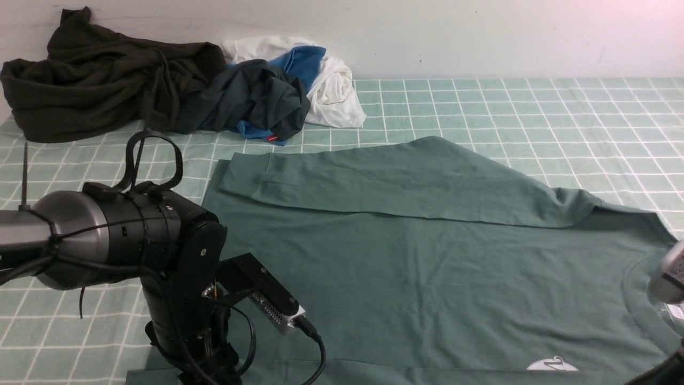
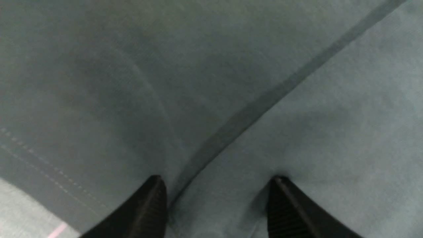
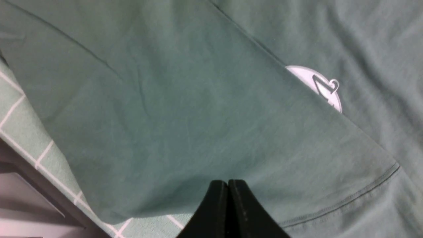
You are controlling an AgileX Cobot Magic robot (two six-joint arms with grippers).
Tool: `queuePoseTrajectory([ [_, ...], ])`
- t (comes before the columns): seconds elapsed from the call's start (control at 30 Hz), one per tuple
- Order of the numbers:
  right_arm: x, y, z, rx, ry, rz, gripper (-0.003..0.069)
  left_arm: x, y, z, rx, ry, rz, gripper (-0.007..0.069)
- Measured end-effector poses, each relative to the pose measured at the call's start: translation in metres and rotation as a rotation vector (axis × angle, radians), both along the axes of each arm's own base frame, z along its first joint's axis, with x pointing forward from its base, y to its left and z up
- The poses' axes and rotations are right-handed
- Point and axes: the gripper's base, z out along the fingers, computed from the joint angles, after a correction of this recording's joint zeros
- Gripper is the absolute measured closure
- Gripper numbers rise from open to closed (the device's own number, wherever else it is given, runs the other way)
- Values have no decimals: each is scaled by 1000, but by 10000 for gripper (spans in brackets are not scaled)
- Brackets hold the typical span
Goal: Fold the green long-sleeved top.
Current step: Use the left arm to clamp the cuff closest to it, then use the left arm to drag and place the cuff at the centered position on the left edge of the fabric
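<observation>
Green top (image 1: 401, 267) beneath wide-open left hand (image 2: 218, 198)

The green long-sleeved top (image 1: 427, 267) lies flat on the checked bench (image 1: 534, 107), both sleeves (image 1: 406, 182) folded across its body. Dark, blue and white clothes (image 1: 160, 91) are heaped at the far left.

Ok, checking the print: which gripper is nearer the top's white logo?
Right. The right gripper hangs close by the white logo; the left gripper is far off to its left.
</observation>
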Motion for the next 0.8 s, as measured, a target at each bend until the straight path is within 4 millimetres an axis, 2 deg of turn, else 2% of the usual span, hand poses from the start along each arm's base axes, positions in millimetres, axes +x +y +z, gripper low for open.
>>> queuePoseTrajectory([
  [0.1, 0, 0, 0, 1, -3, -1, 673, 0, -1, 0, -5, 8, 16, 326],
  [0.2, 1, 0, 0, 3, -8, -2, 673, 2, -3, 5, -3, 21, 26, 505],
  [0.3, 2, 0, 1, 6, -20, -5, 673, 10, -7, 19, 3, 24, 29, 599],
  [0.43, 4, 1, 2, 10, -45, -9, 673, 27, -15, 49, -24, -34, 20, 615],
  [0.5, 8, 0, 3, 12, -85, -23, 673, 43, -23, 79, -56, -103, 4, 616],
  [0.57, 9, 0, 4, 13, -104, -37, 673, 49, -26, 92, -69, -134, -8, 616],
  [0.6, 11, -1, 5, 13, -124, -58, 673, 58, -30, 111, -95, -190, -22, 616],
  [0.67, 15, -3, 5, 4, -151, -96, 673, 66, -34, 132, -120, -251, -36, 616],
  [0.73, 17, -7, 6, -11, -171, -152, 673, 78, -37, 148, -130, -291, -38, 616],
  [0.8, 19, -10, 6, -36, -183, -188, 673, 86, -37, 149, -124, -285, -34, 616],
])
